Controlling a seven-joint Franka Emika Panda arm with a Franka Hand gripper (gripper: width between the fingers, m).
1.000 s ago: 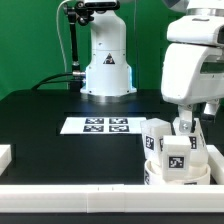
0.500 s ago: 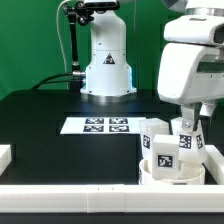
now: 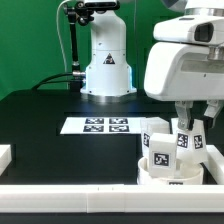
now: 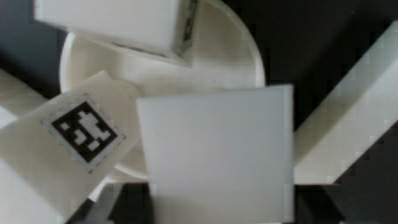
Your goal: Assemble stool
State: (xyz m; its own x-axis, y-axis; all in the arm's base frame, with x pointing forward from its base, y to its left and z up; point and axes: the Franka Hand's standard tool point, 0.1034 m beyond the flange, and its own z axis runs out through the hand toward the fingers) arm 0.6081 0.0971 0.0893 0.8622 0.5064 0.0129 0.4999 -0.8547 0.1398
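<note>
The stool's round white seat (image 3: 172, 176) lies at the front of the table on the exterior view's right. A tagged leg block (image 3: 159, 152) stands on it, and another leg (image 3: 154, 128) stands just behind. My gripper (image 3: 186, 128) is shut on a third tagged leg (image 3: 184, 141) and holds it upright over the seat. In the wrist view the held leg (image 4: 215, 135) fills the middle between my gripper (image 4: 217, 196) jaws. The tagged leg (image 4: 82, 128) is beside it, another leg (image 4: 118, 26) is farther off, and the seat (image 4: 228, 62) lies beneath.
The marker board (image 3: 98, 125) lies flat mid-table. The robot base (image 3: 106, 66) stands at the back. A white rail (image 3: 80, 197) runs along the front edge, with a plain white block (image 3: 4, 156) at the exterior view's left.
My gripper has turned a little and closed. The held leg is still over the seat.
</note>
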